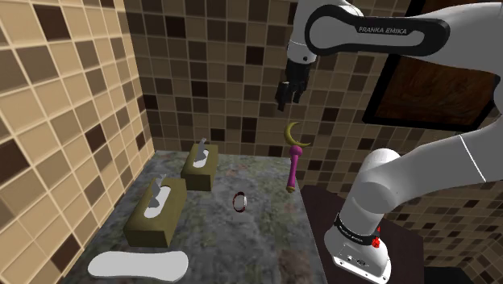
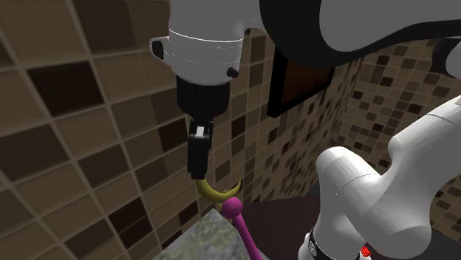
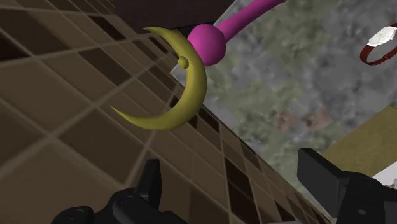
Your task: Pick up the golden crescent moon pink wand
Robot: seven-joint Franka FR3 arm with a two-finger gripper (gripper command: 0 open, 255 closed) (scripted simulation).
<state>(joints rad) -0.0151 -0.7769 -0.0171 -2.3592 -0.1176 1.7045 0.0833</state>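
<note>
The wand lies flat at the back edge of the mottled counter, close to the tiled wall. It has a pink handle and a golden crescent moon at one end. My black gripper hangs open a little above the crescent and touches nothing. From the second exterior view the gripper sits just over the crescent and the pink ball. In the wrist view the crescent and pink ball lie ahead of the open gripper, whose fingers are wide apart.
Two olive tissue boxes stand on the counter towards the shoulder view's left. A wristwatch with a dark red strap lies mid-counter and a flat white shape near the front. Tiled walls close the back and left; a dark framed panel hangs behind the arm.
</note>
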